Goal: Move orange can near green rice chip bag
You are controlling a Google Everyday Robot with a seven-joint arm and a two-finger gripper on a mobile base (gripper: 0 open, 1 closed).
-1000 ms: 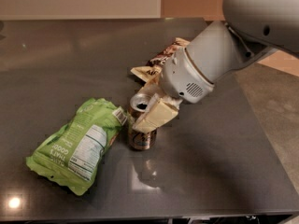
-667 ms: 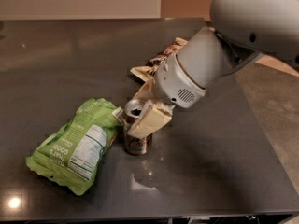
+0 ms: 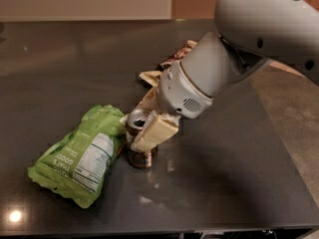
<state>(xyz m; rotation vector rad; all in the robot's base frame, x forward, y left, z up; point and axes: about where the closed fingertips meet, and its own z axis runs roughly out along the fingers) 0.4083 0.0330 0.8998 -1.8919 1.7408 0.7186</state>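
The orange can (image 3: 141, 156) stands upright on the dark table, its silver top showing, right beside the green rice chip bag (image 3: 82, 153) and touching or nearly touching the bag's right edge. The bag lies flat at the left with its white label up. My gripper (image 3: 142, 128) comes down from the upper right and is around the can's upper part. One cream finger (image 3: 154, 132) crosses the can's front; the other is partly hidden behind it.
A brown and cream chip bag (image 3: 172, 63) lies behind my arm, mostly hidden by it. The dark table (image 3: 234, 178) ends at the front edge below and at the right, where the floor shows.
My gripper and the can have moved a little left, closer to the green bag. The arm has leaned further over the table.
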